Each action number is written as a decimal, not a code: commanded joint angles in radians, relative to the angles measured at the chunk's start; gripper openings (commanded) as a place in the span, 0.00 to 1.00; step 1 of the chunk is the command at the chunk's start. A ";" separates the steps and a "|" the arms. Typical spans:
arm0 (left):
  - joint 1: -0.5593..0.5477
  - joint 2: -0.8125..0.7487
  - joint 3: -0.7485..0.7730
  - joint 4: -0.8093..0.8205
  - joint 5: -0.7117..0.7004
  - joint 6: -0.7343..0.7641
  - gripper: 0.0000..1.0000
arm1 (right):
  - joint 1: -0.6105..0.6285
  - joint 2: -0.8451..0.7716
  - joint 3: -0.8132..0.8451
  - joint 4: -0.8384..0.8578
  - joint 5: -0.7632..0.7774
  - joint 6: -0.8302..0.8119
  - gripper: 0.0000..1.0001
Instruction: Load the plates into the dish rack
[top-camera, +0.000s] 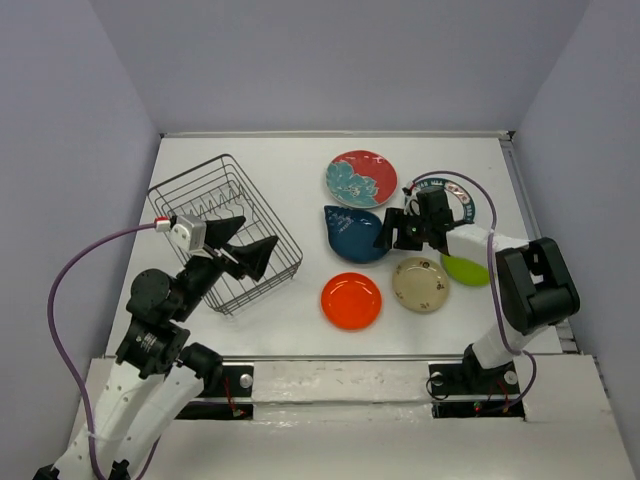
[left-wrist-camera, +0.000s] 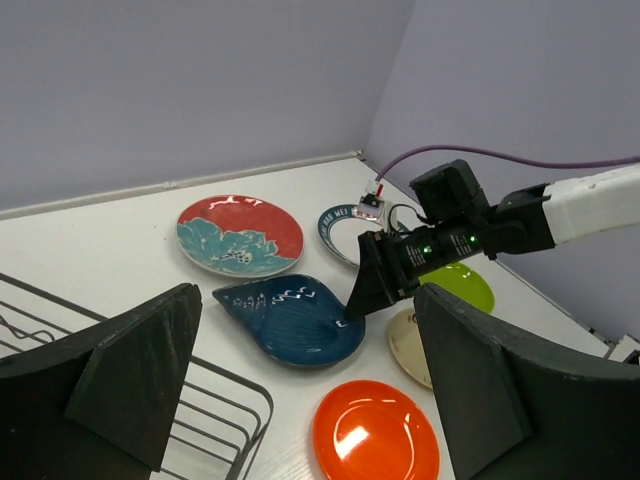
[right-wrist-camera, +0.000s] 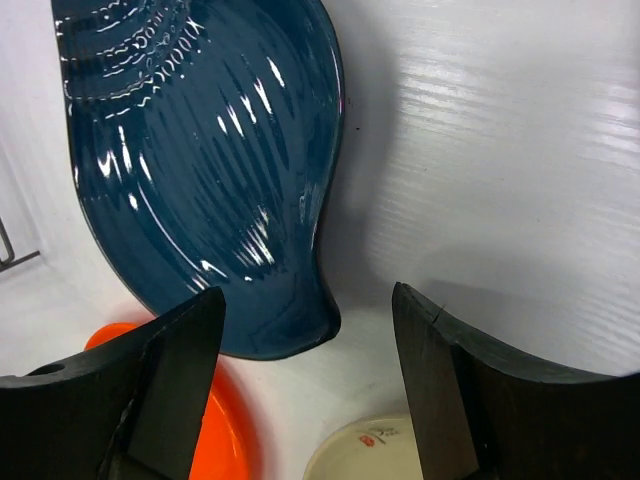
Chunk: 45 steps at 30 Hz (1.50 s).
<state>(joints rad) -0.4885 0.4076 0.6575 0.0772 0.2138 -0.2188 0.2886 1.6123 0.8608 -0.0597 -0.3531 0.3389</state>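
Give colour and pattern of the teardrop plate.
Teardrop plate: dark blue, ribbed, small white marks. Best in right wrist view.

Six plates (top-camera: 361, 178) (top-camera: 352, 237) (top-camera: 473, 204) (top-camera: 351, 300) (top-camera: 420, 284) (top-camera: 468, 270) (each different), one dish rack (top-camera: 214, 186)

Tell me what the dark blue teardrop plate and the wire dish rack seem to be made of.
Dark blue teardrop-shaped plate: likely glazed ceramic, glossy; sharp highlights streak its moulded ridges, though melamine is possible. Dark wire dish rack: thin metal rods by the look, matte dark finish, perhaps coated.
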 joint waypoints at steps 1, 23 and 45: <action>0.008 0.011 0.024 0.036 -0.051 -0.031 0.99 | 0.003 0.058 0.064 0.100 -0.047 -0.021 0.72; 0.013 0.060 0.048 -0.031 -0.152 -0.067 0.99 | 0.014 -0.069 0.055 0.109 0.135 -0.038 0.07; 0.102 0.077 0.152 -0.126 -0.465 -0.163 0.82 | 0.619 0.136 0.869 0.014 1.011 -0.198 0.07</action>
<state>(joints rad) -0.3962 0.5209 0.7357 -0.0505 -0.0784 -0.3695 0.8310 1.6459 1.5188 -0.1871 0.3523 0.1669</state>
